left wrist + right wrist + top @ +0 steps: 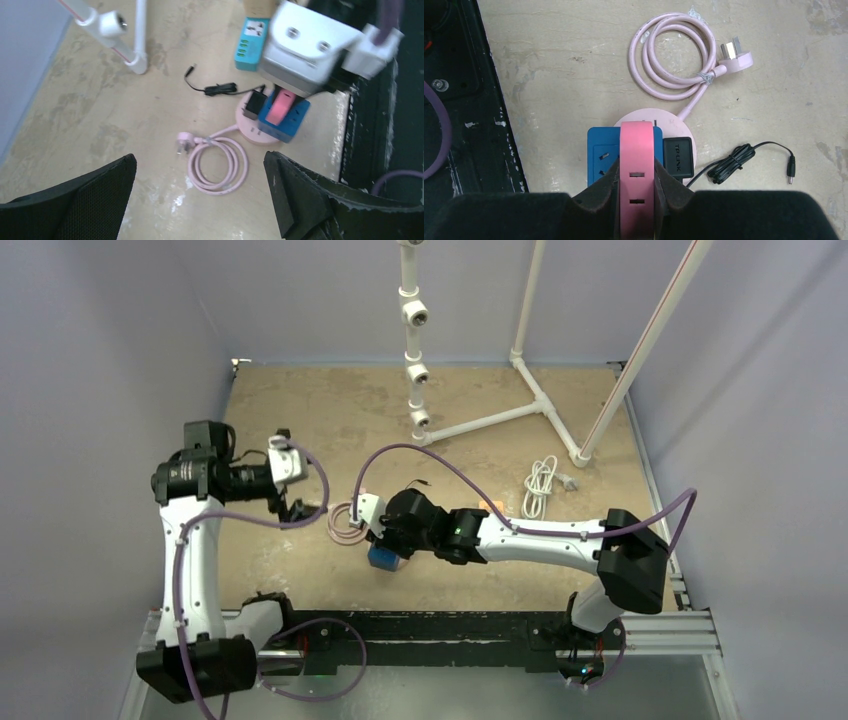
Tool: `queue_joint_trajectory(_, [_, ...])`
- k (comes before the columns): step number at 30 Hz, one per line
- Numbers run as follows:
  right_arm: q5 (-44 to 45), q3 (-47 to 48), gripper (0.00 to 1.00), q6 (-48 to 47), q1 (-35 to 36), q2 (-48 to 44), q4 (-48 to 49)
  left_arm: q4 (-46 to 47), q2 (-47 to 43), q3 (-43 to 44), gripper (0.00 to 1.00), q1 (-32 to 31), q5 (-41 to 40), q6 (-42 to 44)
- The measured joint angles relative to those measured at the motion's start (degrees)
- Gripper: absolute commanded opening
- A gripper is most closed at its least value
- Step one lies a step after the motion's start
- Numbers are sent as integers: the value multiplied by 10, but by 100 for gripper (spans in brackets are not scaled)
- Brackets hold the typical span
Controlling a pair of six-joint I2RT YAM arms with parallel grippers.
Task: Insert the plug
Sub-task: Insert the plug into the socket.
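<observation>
Press the pink plug (636,145) straight down into the blue socket cube (601,150), near the middle of the desk's near edge, keeping it upright and clear of the black TP-LINK adapter (679,157) just beside it on the round pink base (651,113). Hold with the right gripper (636,175) pinched on the plug's two sides, jaws parted only by its width; cannot tell whether the pins have entered. Leave the left gripper (200,162) spread wide and empty above the coiled pink cord (242,162).
</observation>
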Motion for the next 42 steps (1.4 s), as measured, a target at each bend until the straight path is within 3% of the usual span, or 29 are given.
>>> queue_joint_trajectory(8, [-1, -1, 0, 4, 0, -1, 3, -68, -111, -183, 99, -19, 5, 214])
queue_joint_trajectory(16, [-1, -1, 0, 6, 0, -1, 3, -68, -96, -332, 99, -78, 40, 393])
queue_joint_trajectory(26, [-1, -1, 0, 6, 0, -1, 4, 30, 29, -346, 99, -153, 50, 401])
queue_joint_trajectory(42, [-4, -1, 0, 6, 0, -1, 5, 146, 153, -338, 99, -196, 51, 377])
